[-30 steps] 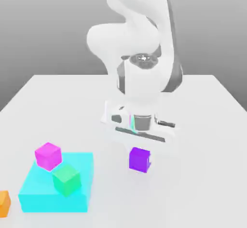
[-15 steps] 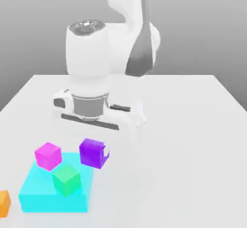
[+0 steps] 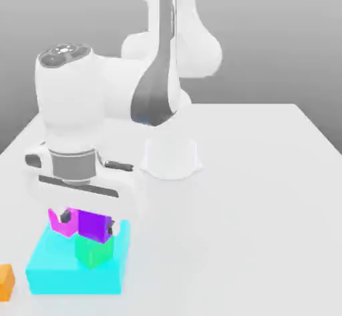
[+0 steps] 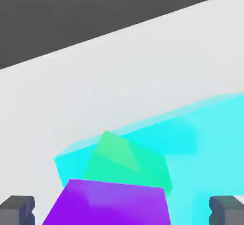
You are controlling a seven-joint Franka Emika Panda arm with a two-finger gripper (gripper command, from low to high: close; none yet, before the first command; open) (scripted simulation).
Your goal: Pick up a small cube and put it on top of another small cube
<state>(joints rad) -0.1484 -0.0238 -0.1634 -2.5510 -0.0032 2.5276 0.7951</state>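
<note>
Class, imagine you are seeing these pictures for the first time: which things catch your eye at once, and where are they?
The big white arm dominates, bent low over the table's front corner at the exterior view's left. Under its end effector, whose fingers stand apart, a purple cube sits right above a green cube on a flat cyan block. A magenta cube stands beside the purple one, and an orange cube lies at the exterior view's left edge.

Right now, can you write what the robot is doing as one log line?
gripper: open | purple cube: on green cube | green cube: on cyan block
</note>
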